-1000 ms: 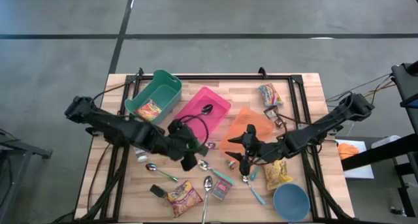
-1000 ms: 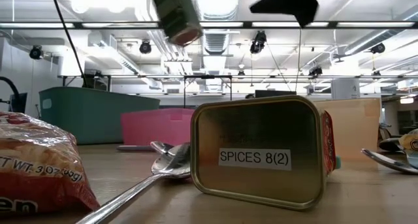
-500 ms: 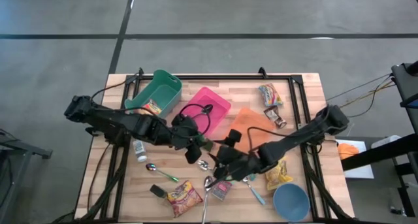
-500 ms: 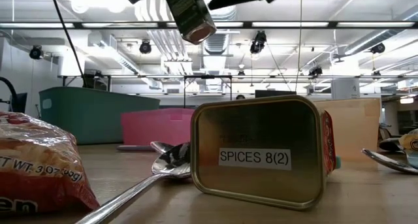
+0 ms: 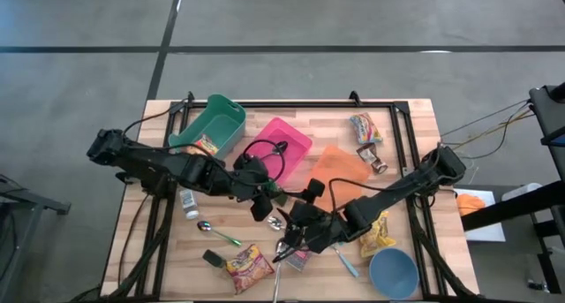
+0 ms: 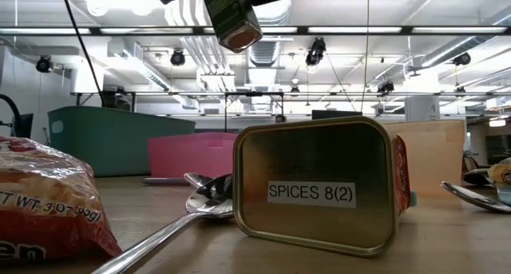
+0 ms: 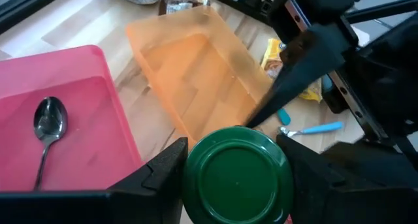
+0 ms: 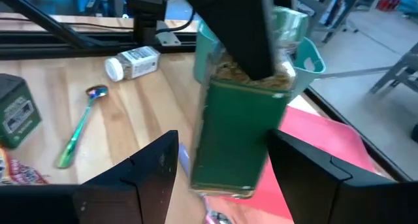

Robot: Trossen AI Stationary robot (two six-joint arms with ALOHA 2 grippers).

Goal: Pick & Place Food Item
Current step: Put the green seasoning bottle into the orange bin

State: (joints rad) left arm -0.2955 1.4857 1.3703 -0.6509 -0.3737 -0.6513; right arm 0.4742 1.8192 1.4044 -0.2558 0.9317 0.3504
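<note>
Handover is how we read this step: the left gripper [image 5: 258,201] is clamped on the spice jar [image 8: 240,126] and holds it in the air above the middle of the desk [image 5: 415,117], while the right gripper [image 5: 289,220] has its fingers apart on either side of the jar without pressing it.

To do this well, we would centre the right fingers on the flat green label faces below the left gripper's hold and close squarely. The left jaws should let go only once the second grip is firm. Because the jar hangs tilted, a pinch near one end could swing it.

The jar is clear, hard and boxy, with brownish flakes showing above a smooth green label, and it has a round, glossy green lid [image 7: 236,175]. Its slick sides call for a firm, even squeeze.

Beneath lie an orange tray [image 7: 196,67] of translucent plastic and a pink tray [image 7: 78,93] holding a polished metal spoon [image 7: 49,123]; both are shallow and smooth, and either looks a likely place to set the jar. A brassy tin [image 6: 319,194] lies on its side on the wooden desk, its label reading "SPICES 8(2)", with crinkly snack packets nearby
</note>
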